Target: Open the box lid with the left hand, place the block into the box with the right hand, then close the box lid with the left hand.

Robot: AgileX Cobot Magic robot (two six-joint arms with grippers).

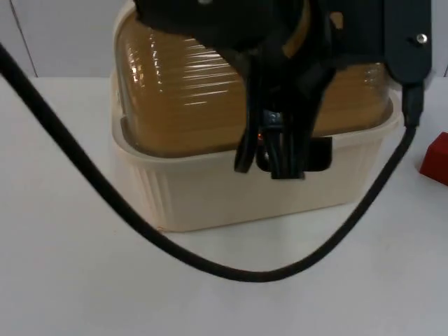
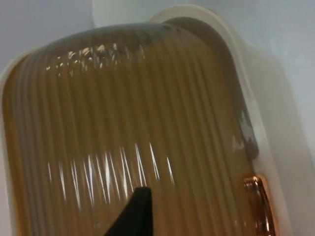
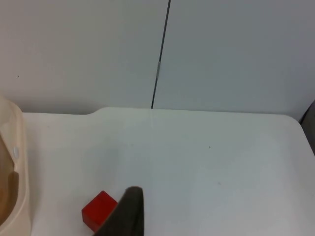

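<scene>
A cream ribbed box (image 1: pixel 210 189) stands at the middle of the table with its amber see-through lid (image 1: pixel 182 91) lying down on the rim. My left gripper (image 1: pixel 274 157) hangs over the lid's front edge, close above it. Seen from the left wrist, the ribbed lid (image 2: pixel 128 123) lies close below the left gripper (image 2: pixel 137 212), with a copper-coloured latch (image 2: pixel 258 206) at its rim. The red block (image 1: pixel 435 158) sits on the table right of the box. My right gripper (image 3: pixel 127 214) hovers near the red block (image 3: pixel 100 210), apart from it, with the box's rim (image 3: pixel 14 162) beside.
The grey partition wall (image 3: pixel 157 54) rises behind the table's far edge. Bare white table (image 1: pixel 231 301) stretches in front of the box, crossed by a hanging black cable. More open surface (image 3: pixel 211 162) lies beyond the block.
</scene>
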